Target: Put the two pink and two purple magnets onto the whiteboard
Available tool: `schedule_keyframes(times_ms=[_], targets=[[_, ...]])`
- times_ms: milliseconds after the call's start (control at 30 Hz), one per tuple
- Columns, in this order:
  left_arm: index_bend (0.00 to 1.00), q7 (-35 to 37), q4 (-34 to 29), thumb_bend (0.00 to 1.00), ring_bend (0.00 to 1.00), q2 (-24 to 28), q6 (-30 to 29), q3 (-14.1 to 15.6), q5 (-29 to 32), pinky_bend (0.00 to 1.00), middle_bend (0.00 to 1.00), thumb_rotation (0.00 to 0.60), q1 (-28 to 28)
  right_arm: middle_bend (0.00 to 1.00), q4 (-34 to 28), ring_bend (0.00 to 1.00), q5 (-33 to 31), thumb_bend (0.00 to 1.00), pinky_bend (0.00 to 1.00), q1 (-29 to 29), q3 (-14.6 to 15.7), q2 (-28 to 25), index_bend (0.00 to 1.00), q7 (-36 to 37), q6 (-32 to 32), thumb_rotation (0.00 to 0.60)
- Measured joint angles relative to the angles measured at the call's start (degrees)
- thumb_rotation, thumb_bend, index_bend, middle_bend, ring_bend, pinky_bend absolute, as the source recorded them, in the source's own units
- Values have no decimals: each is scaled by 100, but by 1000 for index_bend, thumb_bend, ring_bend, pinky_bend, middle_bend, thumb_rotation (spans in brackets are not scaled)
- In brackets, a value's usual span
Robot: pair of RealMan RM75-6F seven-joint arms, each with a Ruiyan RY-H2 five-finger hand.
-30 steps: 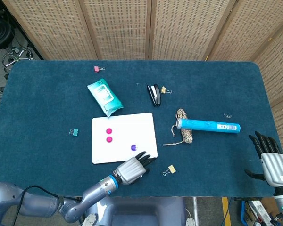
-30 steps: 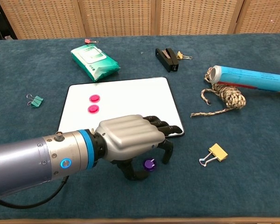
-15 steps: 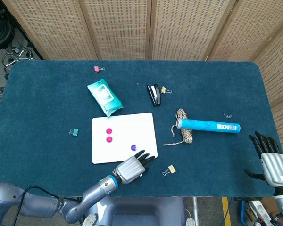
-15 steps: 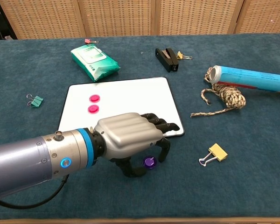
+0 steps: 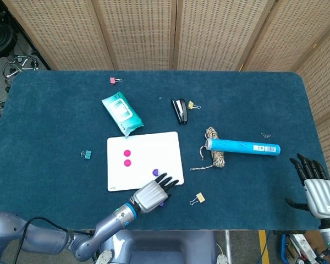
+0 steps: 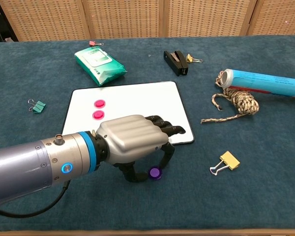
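The whiteboard (image 5: 146, 146) (image 6: 137, 98) lies flat on the blue cloth. Two pink magnets (image 5: 127, 158) (image 6: 98, 109) and one purple magnet (image 5: 155, 172) sit on it; in the chest view my left hand hides that purple one. The second purple magnet (image 6: 155, 173) is on the cloth just off the board's near edge. My left hand (image 5: 150, 193) (image 6: 130, 142) arches over it, pinching it between the thumb and a curled finger. My right hand (image 5: 318, 190) hovers at the table's near right corner, fingers spread and empty.
A wipes pack (image 5: 121, 113) lies behind the board. A blue tube (image 5: 242, 146) and a rope bundle (image 5: 215, 154) lie to the right. A yellow binder clip (image 5: 197, 198) sits near the left hand. A black stapler (image 5: 179, 110) and a green clip (image 5: 87, 154) lie farther off.
My left hand has moved slightly left and away from the near edge and its thumb and finger have closed in on the purple magnet, which shifted a little with it. The right hand has not moved.
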State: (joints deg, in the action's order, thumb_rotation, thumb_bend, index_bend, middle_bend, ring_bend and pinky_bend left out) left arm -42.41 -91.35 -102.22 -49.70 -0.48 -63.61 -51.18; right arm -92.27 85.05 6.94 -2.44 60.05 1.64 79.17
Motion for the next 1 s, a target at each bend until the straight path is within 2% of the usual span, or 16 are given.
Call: schedule_keyframes(times_ms=[433,1000], targets=[[558,-90,-4,360,0,-59,-88,22,56,0,0,600,-25,0,-1,0,7,0,0,-5,-3,-15,0,35,12,600],[565,4,-125,360,0,68,-207,-95,29,0,0,600,-37,0,-14,0,12,0,0,-5,4,-17,0,24,6,600]])
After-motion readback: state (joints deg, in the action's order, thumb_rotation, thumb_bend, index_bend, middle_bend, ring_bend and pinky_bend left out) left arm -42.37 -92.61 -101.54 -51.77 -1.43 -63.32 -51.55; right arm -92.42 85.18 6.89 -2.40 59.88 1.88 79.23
